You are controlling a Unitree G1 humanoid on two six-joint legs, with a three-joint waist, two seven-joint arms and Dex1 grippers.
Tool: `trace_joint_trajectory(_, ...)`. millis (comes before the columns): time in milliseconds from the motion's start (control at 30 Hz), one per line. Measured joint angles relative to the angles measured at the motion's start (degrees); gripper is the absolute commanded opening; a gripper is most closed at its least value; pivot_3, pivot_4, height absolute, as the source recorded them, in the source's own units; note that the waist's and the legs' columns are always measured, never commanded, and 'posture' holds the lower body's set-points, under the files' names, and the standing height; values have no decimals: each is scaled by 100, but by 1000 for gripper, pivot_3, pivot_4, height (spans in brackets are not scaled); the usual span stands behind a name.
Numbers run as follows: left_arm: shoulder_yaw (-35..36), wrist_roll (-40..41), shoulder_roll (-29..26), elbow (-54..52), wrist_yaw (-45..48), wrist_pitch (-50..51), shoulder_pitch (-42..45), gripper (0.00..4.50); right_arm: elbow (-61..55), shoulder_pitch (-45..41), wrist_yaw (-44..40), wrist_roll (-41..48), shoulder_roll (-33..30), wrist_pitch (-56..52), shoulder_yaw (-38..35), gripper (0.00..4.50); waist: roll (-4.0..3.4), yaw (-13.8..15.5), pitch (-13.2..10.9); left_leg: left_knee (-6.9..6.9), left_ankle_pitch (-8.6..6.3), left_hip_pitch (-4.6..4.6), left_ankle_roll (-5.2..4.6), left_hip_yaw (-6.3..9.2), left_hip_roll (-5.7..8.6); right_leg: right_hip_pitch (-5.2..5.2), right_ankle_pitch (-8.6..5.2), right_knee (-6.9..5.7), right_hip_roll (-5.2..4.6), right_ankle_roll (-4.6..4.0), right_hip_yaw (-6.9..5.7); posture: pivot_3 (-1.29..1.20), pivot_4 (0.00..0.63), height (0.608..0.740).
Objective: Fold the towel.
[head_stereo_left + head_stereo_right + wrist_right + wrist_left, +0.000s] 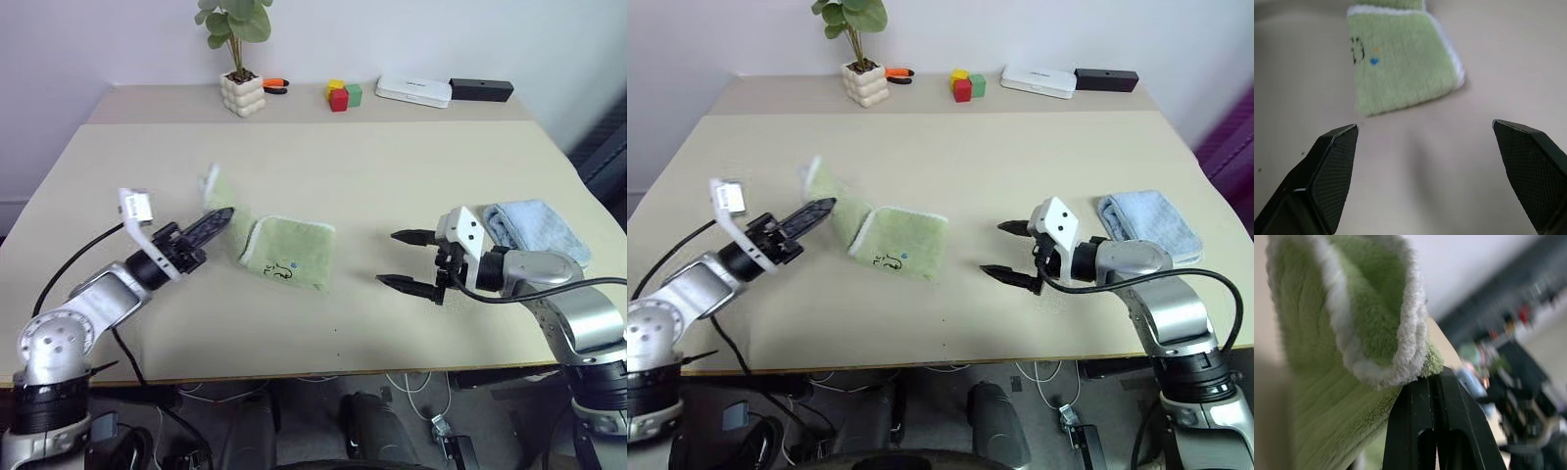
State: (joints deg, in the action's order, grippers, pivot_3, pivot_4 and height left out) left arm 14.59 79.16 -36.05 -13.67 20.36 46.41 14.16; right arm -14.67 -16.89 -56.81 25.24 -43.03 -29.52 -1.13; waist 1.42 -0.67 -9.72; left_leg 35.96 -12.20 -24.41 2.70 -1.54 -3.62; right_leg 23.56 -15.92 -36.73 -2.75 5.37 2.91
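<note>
My left tool is clamped on a whitish-edged corner of the towel, its two black fingers pressed together with the terry cloth bunched between them. In the left wrist view the pinched edge curls over right at the fingertips. The tool points across and slightly upward, so that corner hangs lifted above the table while the rest of the light green towel lies flat just beside it, toward the middle. I can see the small dark embroidered mark near the towel's near corner, face up.

My right tool hovers over bare table, well apart from the towel, with its fingers spread wide and nothing between them. From the right wrist view the flat part of the towel lies ahead of the parted fingertips.

Just beside my right arm lies a folded light blue towel. Along the far edge I see a potted plant, some coloured blocks, a white box and a black box.
</note>
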Motion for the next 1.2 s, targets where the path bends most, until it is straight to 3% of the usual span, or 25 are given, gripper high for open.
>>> trace_joint_trajectory(300, -1488, -1310, 140, -54, 1404, 229, 828, 34, -79, -96, 240, 78, 47, -9, -36, 4500, -1, -10, 0, -10, 0, -6, -3, 1, -1, -1, 2, 20, 9, 6, 0, 0, 150, 740)
trace_joint_trajectory(767, -2163, -3003, 204, 349, 2064, 316, 837, 34, -106, 9, 424, 71, 36, 5, -188, 4500, 0, 4, -1, -5, 0, -6, -4, 3, -3, -5, 3, 19, 11, 9, 0, 0, 150, 740)
trace_joint_trajectory(867, -2178, -3055, 312, 343, 2084, 380, 835, 878, -106, 8, 451, 68, 45, 17, -187, 4500, 0, 1, -1, -4, 0, -6, -5, 4, -3, -5, 4, 18, 12, 11, 0, 0, 150, 740)
trace_joint_trajectory(1100, -2169, -3247, 473, 314, 2086, 408, 722, 4294, -106, -6, 477, 37, 48, 20, -185, 4500, 0, 0, -1, -3, 0, -6, -5, 4, -3, -6, 5, 17, 12, 14, 0, 0, 150, 740)
trace_joint_trajectory(1200, -2155, -3327, 521, 282, 2115, 337, 686, 4456, -106, -28, 479, 32, 49, 20, -185, 4500, 0, 4, -1, -2, 0, -6, -5, 4, -3, -7, 6, 17, 12, 15, 0, 0, 150, 740)
